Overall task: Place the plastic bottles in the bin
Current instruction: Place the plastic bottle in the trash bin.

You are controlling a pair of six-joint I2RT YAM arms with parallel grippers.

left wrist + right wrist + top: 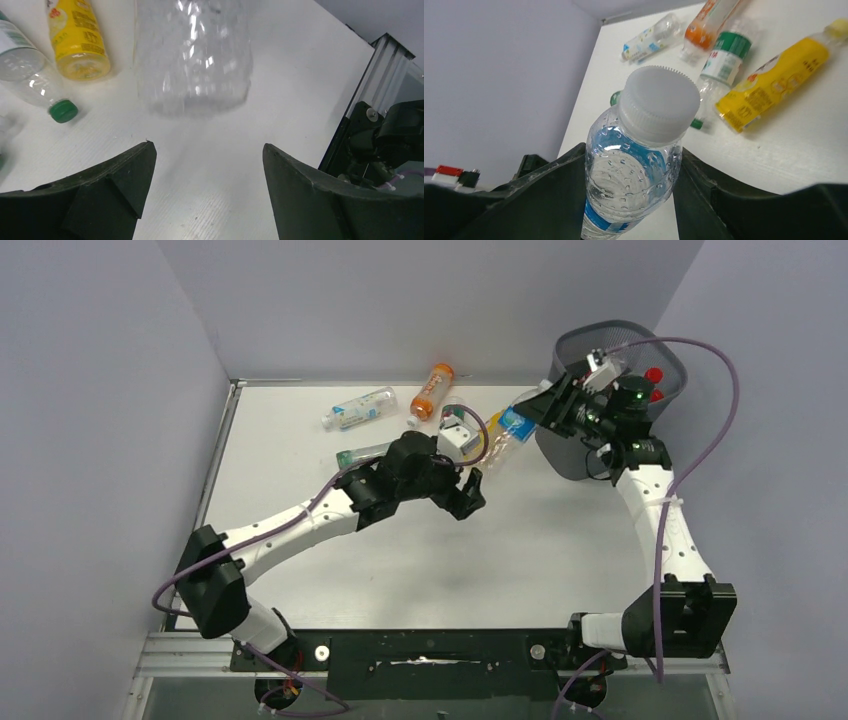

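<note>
While right gripper (629, 162) clamps a white-capped bottle (658, 102) beside the bin (560, 458), evidently for release, left gripper (207, 150) hangs wide open, empty.

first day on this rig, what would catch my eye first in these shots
The right end effector, shut on a clear white-capped bottle, is up next to the dark mesh bin at the far right. Mid-table, the left end effector is open, facing the bottle held by the right one. Brightest are an orange bottle near the far edge and a yellow bottle among the loose ones.
</note>
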